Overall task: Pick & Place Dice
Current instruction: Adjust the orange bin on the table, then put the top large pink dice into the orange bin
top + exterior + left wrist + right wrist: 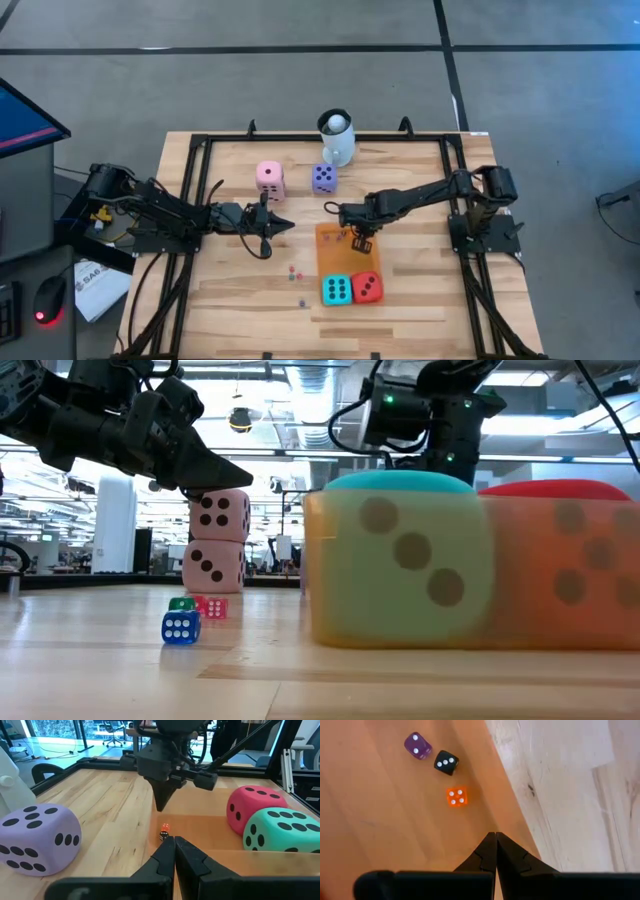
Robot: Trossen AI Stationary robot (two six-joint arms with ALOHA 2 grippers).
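Observation:
On the orange mat (340, 250), a teal die (336, 290) and a red die (367, 288) rest side by side at its near end. Three tiny dice, purple (418, 745), black (445, 763) and orange (456, 796), lie at its far end. My right gripper (495, 836) is shut and points down just above the mat's edge, beside these tiny dice. My left gripper (288, 226) is shut and hovers roughly level left of the mat. A pink die (269, 178) and a purple die (324, 178) stand on the table farther back.
A white mug with a ball (337, 135) stands at the far edge. Tiny blue (181, 626), green and red dice lie on the wood left of the mat. A black frame (190, 200) runs around the tabletop. Bare wood shows at the near left.

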